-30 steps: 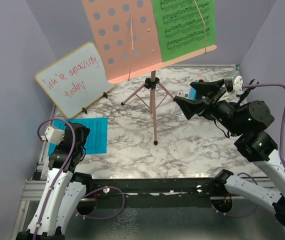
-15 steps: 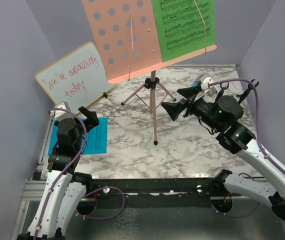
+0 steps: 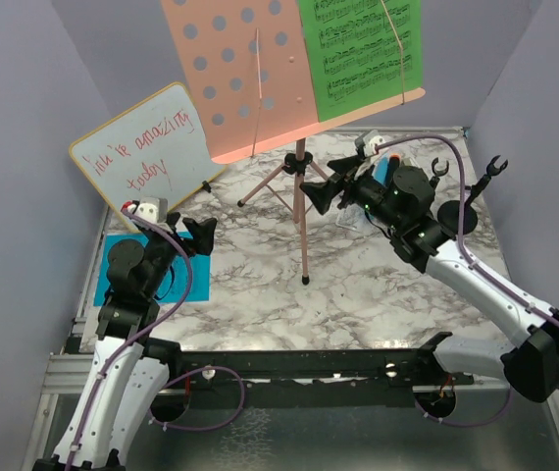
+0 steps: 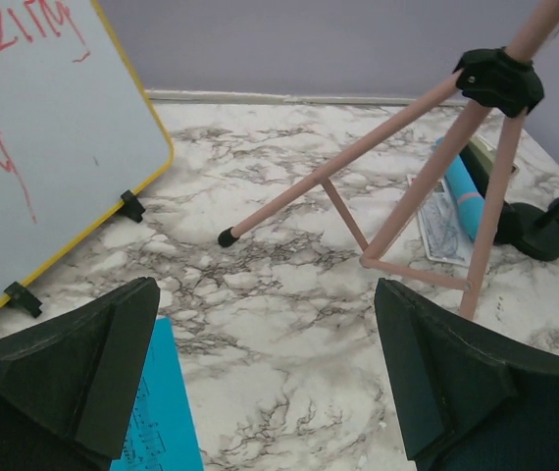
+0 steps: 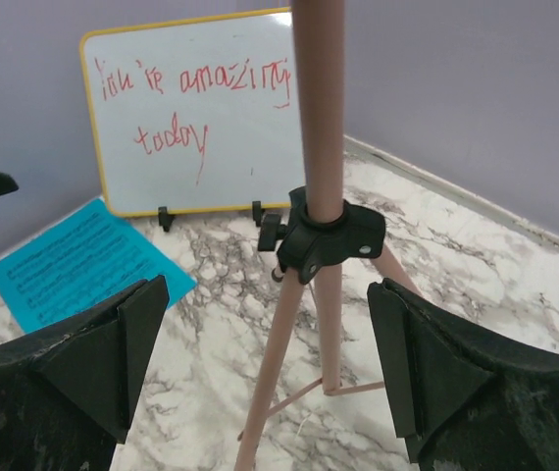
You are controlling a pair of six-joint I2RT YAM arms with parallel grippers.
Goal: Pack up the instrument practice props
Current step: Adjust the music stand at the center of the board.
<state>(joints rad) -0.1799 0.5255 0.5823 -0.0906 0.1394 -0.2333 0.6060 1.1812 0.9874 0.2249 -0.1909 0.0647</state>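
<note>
The pink tripod music holder stands mid-table, its perforated tray (image 3: 245, 78) up high with a green music sheet (image 3: 360, 49) on it. My right gripper (image 3: 327, 182) is open just right of the pole (image 3: 301, 221). In the right wrist view the gripper (image 5: 265, 363) frames the black hub (image 5: 329, 240) and legs without touching. My left gripper (image 3: 191, 235) is open and empty above the blue music sheet (image 3: 193, 275). In the left wrist view the gripper (image 4: 270, 383) faces the tripod legs (image 4: 358, 157). A blue microphone (image 4: 461, 191) lies by a black round mic-holder base (image 4: 530, 221).
The yellow-framed whiteboard (image 3: 142, 152) with red writing leans at the back left, also in the right wrist view (image 5: 196, 118). A mic-holder clip (image 3: 490, 167) rises at the far right. Purple walls close in on three sides.
My right gripper swung left and away from me, up to the tripod's hub. My left gripper lifted off the blue sheet and turned toward the tripod.
</note>
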